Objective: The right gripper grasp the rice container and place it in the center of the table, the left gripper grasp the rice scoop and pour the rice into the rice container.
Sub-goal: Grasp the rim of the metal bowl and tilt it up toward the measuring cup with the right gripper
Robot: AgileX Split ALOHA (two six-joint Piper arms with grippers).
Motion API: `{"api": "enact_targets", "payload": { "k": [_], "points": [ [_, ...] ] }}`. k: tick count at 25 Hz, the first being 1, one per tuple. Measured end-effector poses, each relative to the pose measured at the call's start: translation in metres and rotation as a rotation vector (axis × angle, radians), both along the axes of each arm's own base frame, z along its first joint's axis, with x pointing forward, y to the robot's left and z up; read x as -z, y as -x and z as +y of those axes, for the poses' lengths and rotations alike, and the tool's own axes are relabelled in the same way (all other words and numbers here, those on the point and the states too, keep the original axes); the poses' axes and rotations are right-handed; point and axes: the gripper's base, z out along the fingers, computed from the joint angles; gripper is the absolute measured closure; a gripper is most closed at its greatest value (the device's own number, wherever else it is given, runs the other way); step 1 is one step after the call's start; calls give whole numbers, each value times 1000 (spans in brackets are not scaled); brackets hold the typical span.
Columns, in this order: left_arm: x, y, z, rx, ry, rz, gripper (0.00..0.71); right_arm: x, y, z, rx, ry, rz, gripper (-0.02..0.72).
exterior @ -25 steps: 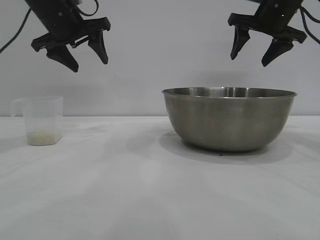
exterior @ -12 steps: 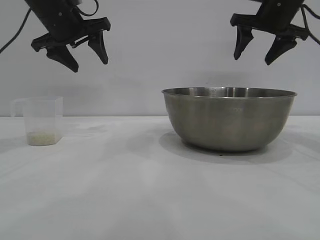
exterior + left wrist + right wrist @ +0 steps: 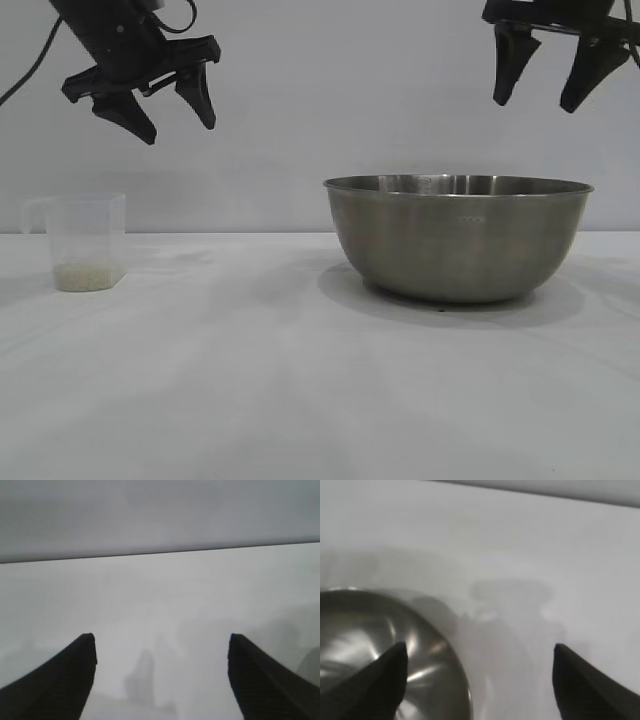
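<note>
Risk, nearest first: the rice container (image 3: 459,238) sits on the counter (image 3: 250,380) below the right claw (image 3: 545,72), which hangs spread over the bowl's far-side rim. A thin rolled rim and curved steel wall look slippery; an off-centre pinch could tip or skid the bowl. The left claw (image 3: 165,100), spread and empty, hangs above and just inward of the rice scoop (image 3: 85,242); the light cup could topple if nudged, spilling the rice (image 3: 87,275).

Count: one bowl, one scoop, two claws.
</note>
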Motion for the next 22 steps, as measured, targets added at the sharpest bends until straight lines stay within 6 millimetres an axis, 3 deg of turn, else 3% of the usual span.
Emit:
{"api": "enact_targets", "payload": {
  "k": [8,22],
  "points": [
    [0,0,0,0,0,0,218,6,-2,2,45,-33,29,159],
    [0,0,0,0,0,0,218,68,-16,4,72,-31,168,159]
  ]
}}
